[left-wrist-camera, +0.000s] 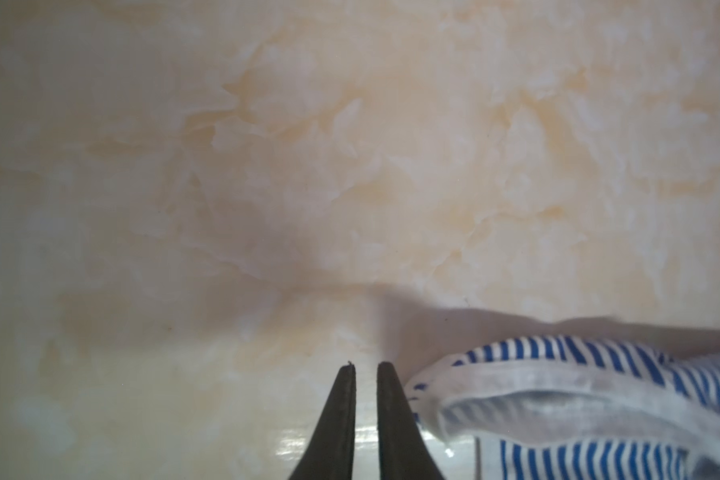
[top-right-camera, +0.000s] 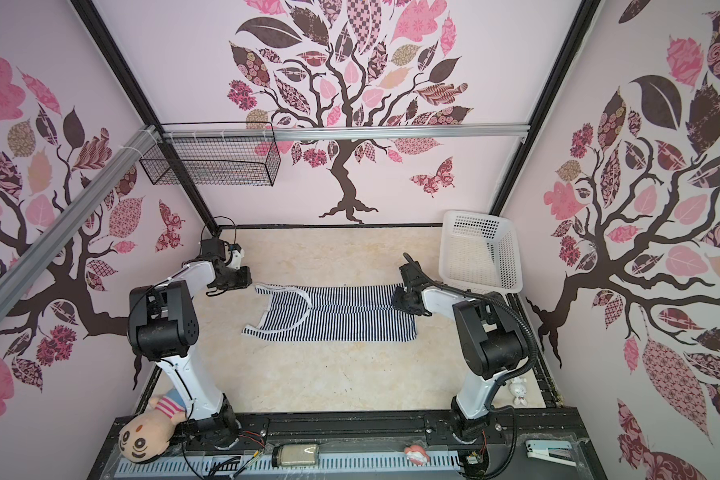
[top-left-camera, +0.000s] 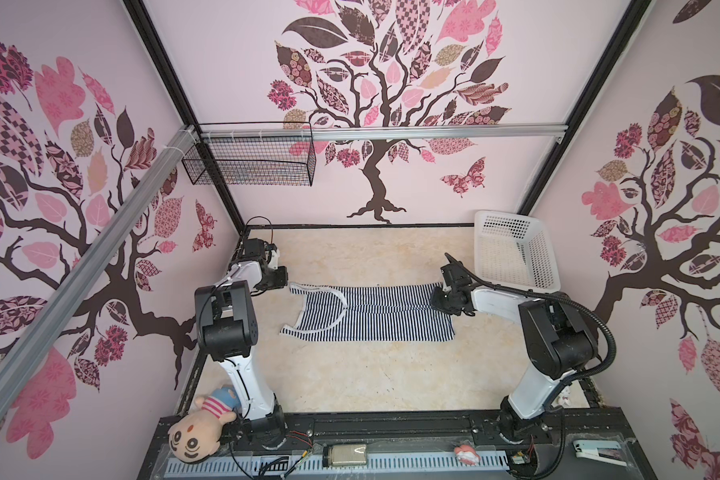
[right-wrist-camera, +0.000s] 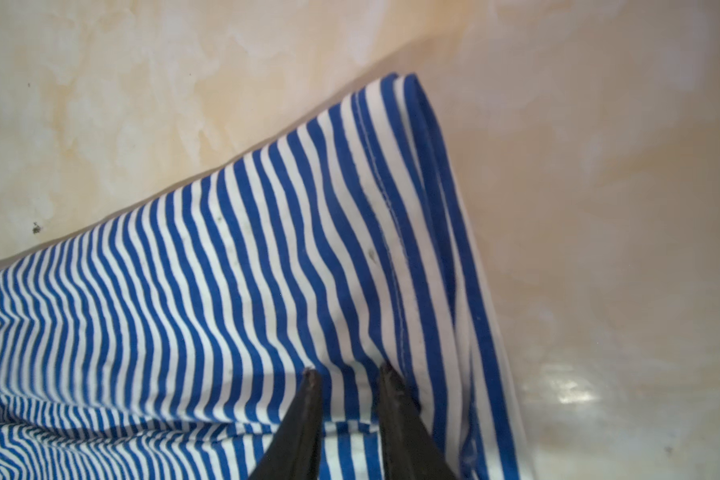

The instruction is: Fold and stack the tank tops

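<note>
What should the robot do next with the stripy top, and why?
Probably open the right hand and lift away. The tank top already lies flat, folded lengthwise, and the left hand stands slightly open beside the strap, holding nothing. The right hand's tips rest on the hem, slightly parted.

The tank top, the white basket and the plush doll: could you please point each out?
tank top (top-left-camera: pixel 375 316), top view, striped body.
white basket (top-left-camera: pixel 512 249), top view, perforated floor.
plush doll (top-left-camera: pixel 190 440), top view, face.

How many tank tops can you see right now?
1. The striped tank top lies mid-table between the two arms, folded lengthwise. The white basket looks empty; a second top underneath cannot be ruled out.
</note>
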`<state>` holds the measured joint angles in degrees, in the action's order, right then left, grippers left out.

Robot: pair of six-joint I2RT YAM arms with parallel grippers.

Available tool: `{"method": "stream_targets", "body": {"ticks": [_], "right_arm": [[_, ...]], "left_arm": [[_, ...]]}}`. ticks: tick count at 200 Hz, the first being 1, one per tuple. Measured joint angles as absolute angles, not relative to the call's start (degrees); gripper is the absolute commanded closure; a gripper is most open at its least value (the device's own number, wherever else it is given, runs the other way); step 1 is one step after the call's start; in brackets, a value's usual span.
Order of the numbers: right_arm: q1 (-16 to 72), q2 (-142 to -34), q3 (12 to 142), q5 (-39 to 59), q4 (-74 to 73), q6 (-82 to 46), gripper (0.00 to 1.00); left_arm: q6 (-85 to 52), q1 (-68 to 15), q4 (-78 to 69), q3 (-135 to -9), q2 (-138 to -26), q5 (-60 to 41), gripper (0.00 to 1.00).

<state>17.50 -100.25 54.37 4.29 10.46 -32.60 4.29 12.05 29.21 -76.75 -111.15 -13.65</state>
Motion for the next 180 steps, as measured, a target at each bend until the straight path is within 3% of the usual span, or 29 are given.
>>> {"method": "stream_targets", "body": {"ticks": [92,141,180], "right_arm": [[17.08,-99.46,54.83,5.93,11.60,-32.69,0.56],[17.89,-95.88,56.58,6.13,15.07,-32.58,0.54],[21.63,-95.85,59.11,7.66,14.76,-33.23,0.54]], "left_arm": [[4.58,11.73,33.28,-78.37,-107.74,-20.05,0.66],[4.45,2.35,33.71,-78.02,-101.25,-25.39,0.64],[4.51,-3.40,37.04,-82.54,-108.64,-28.03,0.63]]}}
